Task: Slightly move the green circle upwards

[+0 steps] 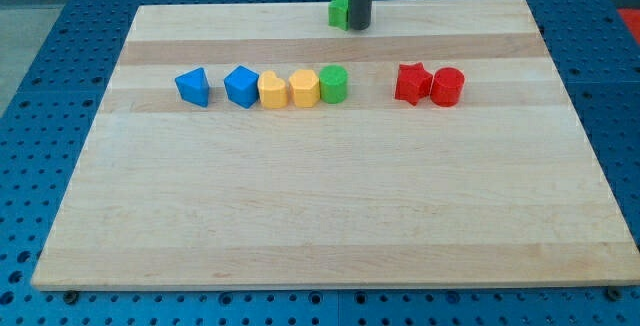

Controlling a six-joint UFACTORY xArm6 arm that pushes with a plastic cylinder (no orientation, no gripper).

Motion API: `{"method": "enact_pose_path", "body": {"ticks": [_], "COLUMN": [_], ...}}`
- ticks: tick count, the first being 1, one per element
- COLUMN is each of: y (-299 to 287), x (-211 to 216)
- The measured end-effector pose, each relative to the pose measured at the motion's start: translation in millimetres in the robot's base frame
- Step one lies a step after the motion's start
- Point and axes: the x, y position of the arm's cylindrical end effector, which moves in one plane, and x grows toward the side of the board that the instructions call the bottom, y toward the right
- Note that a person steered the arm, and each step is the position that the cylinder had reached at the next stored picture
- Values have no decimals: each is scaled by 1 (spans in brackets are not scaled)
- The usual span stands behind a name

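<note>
The green circle [334, 84] stands in the upper middle of the wooden board [330, 216], at the right end of a row and touching a yellow block [304, 89]. My rod comes down at the view's top, and my tip [359, 27] rests near the board's top edge. It is well above the green circle and slightly to its right. A second green block [339, 10] sits right beside the tip on its left, partly hidden by the rod.
The row left of the green circle holds another yellow block [272, 91], a blue block [241, 86] and a blue triangle-like block [193, 86]. To the right stand a red star [411, 83] and a red circle [448, 86], touching each other.
</note>
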Motion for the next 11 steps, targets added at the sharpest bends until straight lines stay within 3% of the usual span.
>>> {"method": "enact_pose_path", "body": {"ticks": [2,3,4,6,9,11], "y": [11,41,39,19,-40,-44], "x": [15,88,123,152,159,122]}}
